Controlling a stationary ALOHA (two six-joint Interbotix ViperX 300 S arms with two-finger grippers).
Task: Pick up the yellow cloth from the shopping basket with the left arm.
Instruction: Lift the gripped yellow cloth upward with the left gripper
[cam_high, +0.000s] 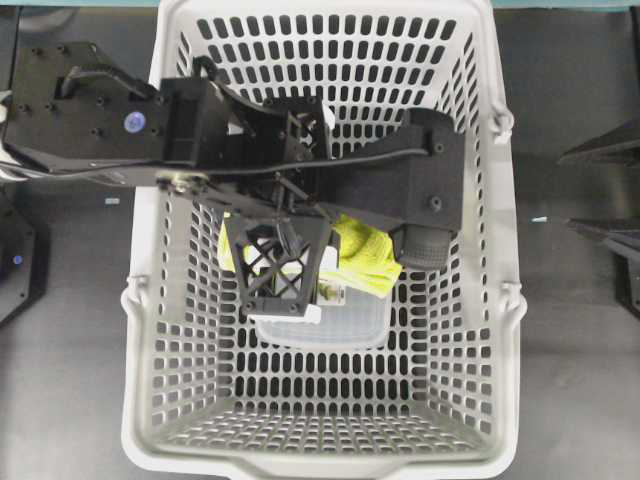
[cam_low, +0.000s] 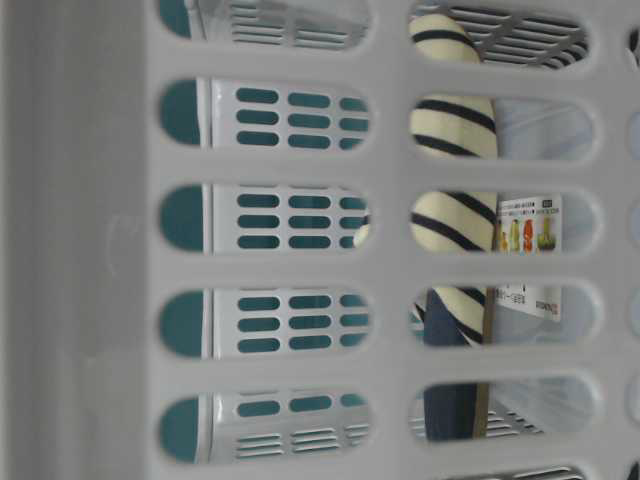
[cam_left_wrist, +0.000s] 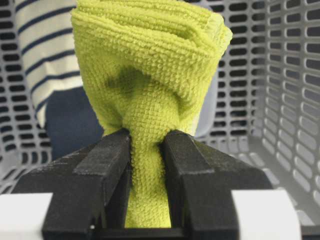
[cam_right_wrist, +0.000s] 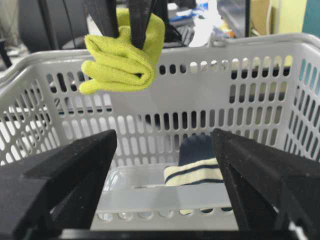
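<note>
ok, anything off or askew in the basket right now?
Nothing stands out. The left gripper holds the cloth bunched, hanging at about rim height of the basket. The slipper and clear box lie on the floor inside, undisturbed as far as can be seen. The right gripper is open, holding nothing.

From overhead, the left arm (cam_high: 200, 130) covers most of the yellow cloth (cam_high: 365, 255) — only a bunched corner shows beside the jaws. The clear plastic box (cam_high: 340, 325) is partly hidden beneath them. In the left wrist view, the cloth's lower end runs off the bottom edge between the jaws, and the striped slipper (cam_left_wrist: 42, 55) behind is partly blocked. At table level, the shopping basket (cam_low: 390, 260) wall fills the frame — the box label's print is too small to read.
</note>
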